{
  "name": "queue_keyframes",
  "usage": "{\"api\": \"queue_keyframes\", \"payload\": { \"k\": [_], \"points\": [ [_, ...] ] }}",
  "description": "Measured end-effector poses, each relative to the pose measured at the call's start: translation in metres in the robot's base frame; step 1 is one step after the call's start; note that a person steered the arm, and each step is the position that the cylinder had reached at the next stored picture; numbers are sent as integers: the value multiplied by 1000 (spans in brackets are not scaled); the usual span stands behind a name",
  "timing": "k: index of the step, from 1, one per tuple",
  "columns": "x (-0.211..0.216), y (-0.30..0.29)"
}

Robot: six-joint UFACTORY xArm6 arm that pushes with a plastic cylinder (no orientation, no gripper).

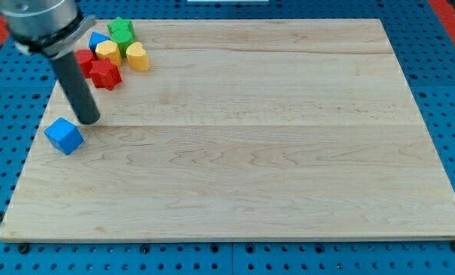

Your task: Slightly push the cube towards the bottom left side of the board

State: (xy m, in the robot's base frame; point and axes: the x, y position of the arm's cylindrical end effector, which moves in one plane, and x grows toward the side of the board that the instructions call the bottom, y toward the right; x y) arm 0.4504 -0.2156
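Nudge blue cube down-left gently with my tip just beside it (no jaws here) — board edge near.

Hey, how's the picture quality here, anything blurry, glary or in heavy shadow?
Camera view: light is even and soft, with no strong glare on the board; the arm's upper part at the view's top left is blurred, while my tip and the blue cube just below and left of it look sharp; shadows are faint.

Dark rod slanting down from the view's top left, my tip low.
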Motion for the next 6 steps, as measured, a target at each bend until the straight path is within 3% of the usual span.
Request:
{"api": "queue_keyframes", "payload": {
  "k": [1, 2, 3, 5, 6],
  "points": [
    [48, -10],
    [37, -15],
    [4, -59],
    [6, -89],
    [58, -54]
  ]
}}
